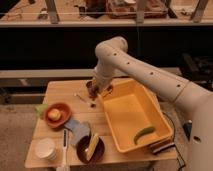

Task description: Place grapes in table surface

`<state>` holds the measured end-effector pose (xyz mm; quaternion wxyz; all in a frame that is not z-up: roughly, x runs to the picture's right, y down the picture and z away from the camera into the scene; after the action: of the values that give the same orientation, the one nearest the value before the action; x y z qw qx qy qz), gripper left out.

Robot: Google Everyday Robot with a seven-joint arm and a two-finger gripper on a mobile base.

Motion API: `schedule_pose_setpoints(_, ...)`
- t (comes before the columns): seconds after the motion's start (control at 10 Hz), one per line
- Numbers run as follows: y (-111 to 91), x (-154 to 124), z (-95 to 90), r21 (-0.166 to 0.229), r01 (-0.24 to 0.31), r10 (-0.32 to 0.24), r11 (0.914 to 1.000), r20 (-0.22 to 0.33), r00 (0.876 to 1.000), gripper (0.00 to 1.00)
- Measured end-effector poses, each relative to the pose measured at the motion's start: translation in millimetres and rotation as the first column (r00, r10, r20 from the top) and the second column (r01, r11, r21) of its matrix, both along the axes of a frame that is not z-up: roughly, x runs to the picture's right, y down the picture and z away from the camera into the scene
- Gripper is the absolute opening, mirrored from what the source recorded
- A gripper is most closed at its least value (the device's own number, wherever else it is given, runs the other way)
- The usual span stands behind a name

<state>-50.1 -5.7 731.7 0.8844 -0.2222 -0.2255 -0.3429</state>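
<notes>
My gripper (101, 90) hangs at the end of the white arm, just past the left rim of the yellow bin and high over the back middle of the light wooden slatted table surface (65, 92). It is shut on the grapes (106, 90), a small dark reddish-brown bunch held well above the planks. The gripper partly hides them.
A large yellow bin (131, 112) with a green curved vegetable (144, 134) fills the table's right side. A small metal cup (90, 86) stands right by the gripper. An orange bowl (56, 115), dark bowl (91, 147), white cup (46, 148) and blue cloth (77, 129) sit front left.
</notes>
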Motion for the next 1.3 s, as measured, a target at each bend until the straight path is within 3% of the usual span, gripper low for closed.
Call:
schedule_pose_setpoints(0.3,15.3,-48.8,9.1,-0.019,0.056,-0.055,0.9983,0.029,0.998,0.00)
schedule_pose_setpoints(0.7,53.1,-59.9,49.6,-0.070,0.079,-0.079,0.9944,0.012,0.997,0.00)
schedule_pose_setpoints(0.8,57.9,-62.2,55.1,-0.075,0.085,-0.085,0.9935,0.007,0.996,0.04)
schedule_pose_setpoints(1.3,70.7,-72.0,66.7,-0.115,0.080,-0.083,0.9901,-0.016,0.996,0.55)
